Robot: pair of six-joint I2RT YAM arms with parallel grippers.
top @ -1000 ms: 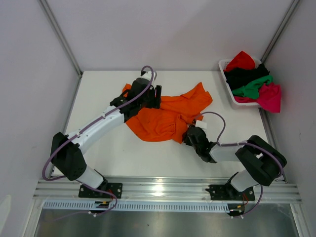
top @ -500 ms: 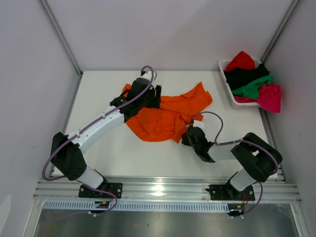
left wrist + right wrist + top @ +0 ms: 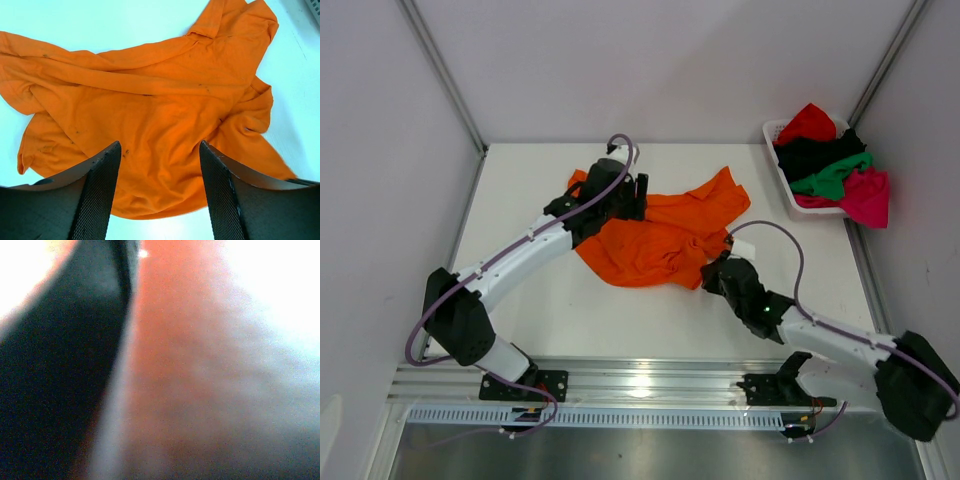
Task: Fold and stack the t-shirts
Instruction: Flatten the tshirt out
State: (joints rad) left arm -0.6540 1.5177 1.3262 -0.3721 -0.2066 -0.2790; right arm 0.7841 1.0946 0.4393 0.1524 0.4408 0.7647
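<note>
Orange t-shirt (image 3: 655,245) crumpled at frame centre. We see right gripper (image 3: 713,272) jaws clamped on lower-right hem, left gripper (image 3: 159,147) jaws apart above cloth. Risk: thin pinch slips, shirt bunches under one-sided pull.

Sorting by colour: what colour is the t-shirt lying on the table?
The t-shirt is bright orange, clearest in the left wrist view.

The right gripper (image 3: 716,276) was closed on the near right edge of the orange t-shirt (image 3: 645,248), and that edge was drawn slightly to the right. The right arm (image 3: 840,338) was stretched out low, its elbow swung down toward the near right.
</note>
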